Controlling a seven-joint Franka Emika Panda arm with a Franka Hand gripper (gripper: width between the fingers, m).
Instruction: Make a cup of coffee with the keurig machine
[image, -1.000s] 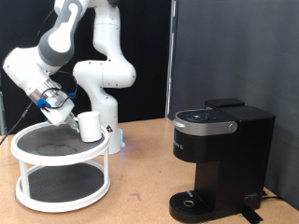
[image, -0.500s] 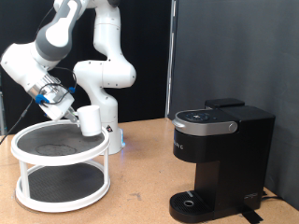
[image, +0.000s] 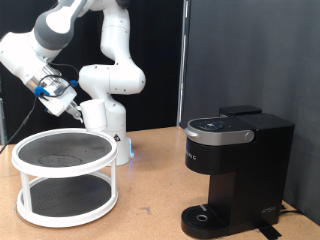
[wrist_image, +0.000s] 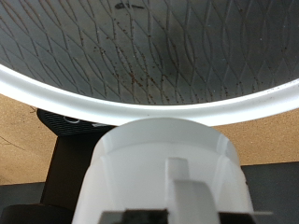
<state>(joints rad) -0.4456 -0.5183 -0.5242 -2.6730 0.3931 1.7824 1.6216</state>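
Note:
The cup (image: 93, 113) is a plain white mug. My gripper (image: 72, 105) is shut on it and holds it in the air above the far edge of the white two-tier rack (image: 62, 165), at the exterior view's left. In the wrist view the cup (wrist_image: 168, 168) fills the lower part of the picture, with its handle (wrist_image: 185, 187) facing the camera and the rack's mesh shelf (wrist_image: 140, 47) beyond it. The keurig machine (image: 235, 170) stands at the exterior view's right, black, with its lid down. Its round drip base (image: 205, 216) has nothing on it.
The arm's white base (image: 110, 110) stands right behind the rack and the cup. A bare stretch of wooden table (image: 150, 190) lies between the rack and the machine. A black curtain forms the backdrop.
My gripper has lifted the cup off the rack's top shelf and moved up. The machine has not moved.

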